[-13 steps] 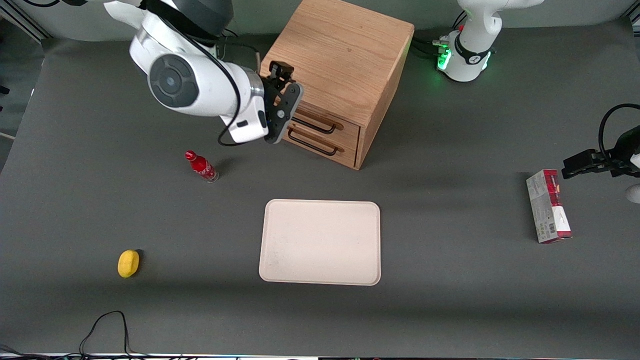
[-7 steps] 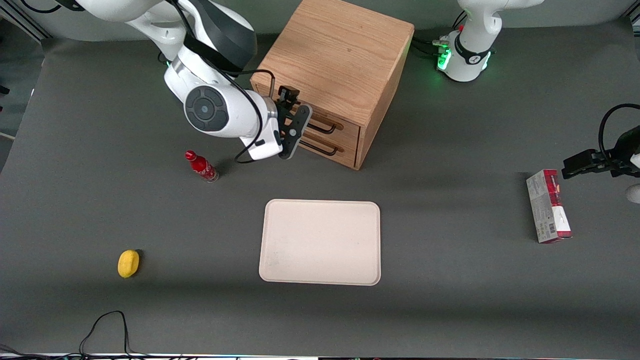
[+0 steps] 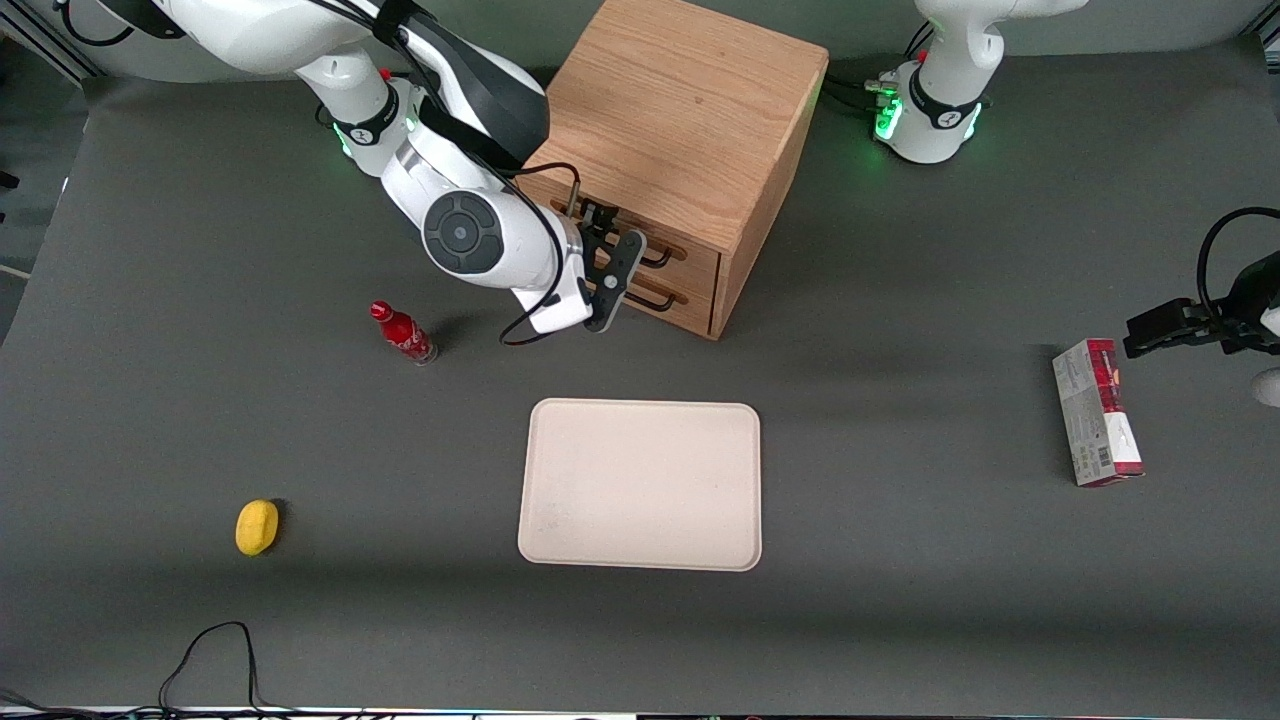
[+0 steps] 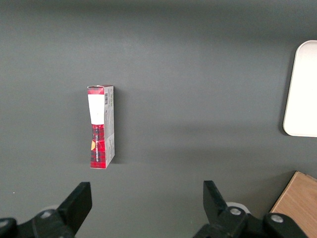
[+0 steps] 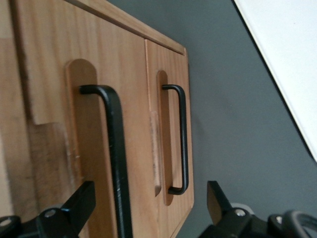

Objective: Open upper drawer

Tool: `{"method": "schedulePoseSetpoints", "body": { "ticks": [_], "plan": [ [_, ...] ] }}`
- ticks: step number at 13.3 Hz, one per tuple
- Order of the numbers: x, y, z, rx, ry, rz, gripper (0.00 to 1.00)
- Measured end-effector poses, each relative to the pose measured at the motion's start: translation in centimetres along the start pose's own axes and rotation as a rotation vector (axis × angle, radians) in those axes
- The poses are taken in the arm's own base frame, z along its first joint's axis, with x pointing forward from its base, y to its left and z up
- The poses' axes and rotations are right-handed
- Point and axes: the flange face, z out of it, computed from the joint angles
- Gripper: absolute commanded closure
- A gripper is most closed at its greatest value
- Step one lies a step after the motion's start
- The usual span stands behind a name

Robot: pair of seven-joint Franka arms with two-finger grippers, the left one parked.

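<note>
The oak cabinet stands at the back of the table. Its upper drawer is closed, with a thin black bar handle; the matching lower drawer sits under it. My right gripper is close in front of the two drawer fronts, at handle height. In the right wrist view the gripper is open. The upper drawer's handle runs between the two fingers without touching either. The lower drawer's handle ends beside it.
A cream tray lies nearer the front camera than the cabinet. A red bottle stands beside my arm. A yellow fruit lies toward the working arm's end. A red and grey box lies toward the parked arm's end.
My right arm has swung down and along the cabinet's front. The gripper moved from the cabinet's corner to the drawer handles. The drawers have not moved.
</note>
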Motion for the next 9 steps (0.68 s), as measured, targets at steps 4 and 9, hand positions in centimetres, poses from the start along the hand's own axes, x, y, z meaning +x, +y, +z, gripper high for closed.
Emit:
{"method": "schedulePoseSetpoints", "body": {
  "ticks": [4, 9],
  "plan": [
    [0.08, 0.71, 1.22, -0.026, -0.016, -0.01, 0.0],
    [0.17, 0.87, 0.98, -0.053, -0.017, -0.038, 0.0]
  ]
}}
